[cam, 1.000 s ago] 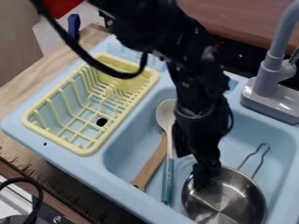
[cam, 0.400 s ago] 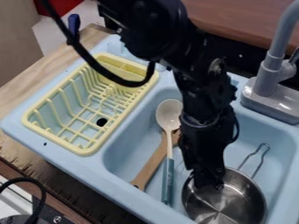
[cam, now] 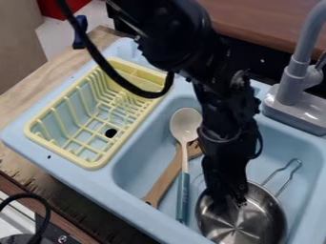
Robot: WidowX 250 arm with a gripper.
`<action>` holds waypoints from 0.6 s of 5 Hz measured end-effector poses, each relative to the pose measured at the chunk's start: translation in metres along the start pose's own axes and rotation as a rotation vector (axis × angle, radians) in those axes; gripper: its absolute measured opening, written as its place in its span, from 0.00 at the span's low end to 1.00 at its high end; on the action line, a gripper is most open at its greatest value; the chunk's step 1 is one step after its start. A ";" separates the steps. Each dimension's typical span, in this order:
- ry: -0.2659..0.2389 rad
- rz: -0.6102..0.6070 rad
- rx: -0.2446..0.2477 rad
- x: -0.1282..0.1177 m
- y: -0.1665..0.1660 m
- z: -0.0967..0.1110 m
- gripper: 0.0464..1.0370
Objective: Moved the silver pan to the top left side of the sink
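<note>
Fingers [cam: 229, 197] at the pan's [cam: 245, 224] upper-left rim; whether apart or clamped cannot be told. Pan in the sink [cam: 130, 167], lower right in view. Likely faults: slip from a shallow hold; spoon [cam: 184, 190] shoved by low leftward travel.

- And right now, no words, labels, numbers or signs are reading clearly anywhere.
</note>
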State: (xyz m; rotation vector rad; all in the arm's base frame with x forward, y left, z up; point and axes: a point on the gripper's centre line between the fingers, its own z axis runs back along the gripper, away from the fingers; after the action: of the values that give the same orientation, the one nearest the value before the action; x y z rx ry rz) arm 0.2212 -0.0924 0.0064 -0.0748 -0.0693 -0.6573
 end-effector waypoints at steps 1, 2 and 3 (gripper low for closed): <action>-0.015 0.030 -0.031 -0.002 0.001 0.012 0.01; -0.037 0.037 -0.059 -0.005 0.005 0.027 0.01; -0.040 0.060 -0.083 -0.009 0.009 0.040 0.01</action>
State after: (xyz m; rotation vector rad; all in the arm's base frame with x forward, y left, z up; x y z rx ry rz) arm 0.2182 -0.0762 0.0449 -0.1697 -0.0780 -0.5982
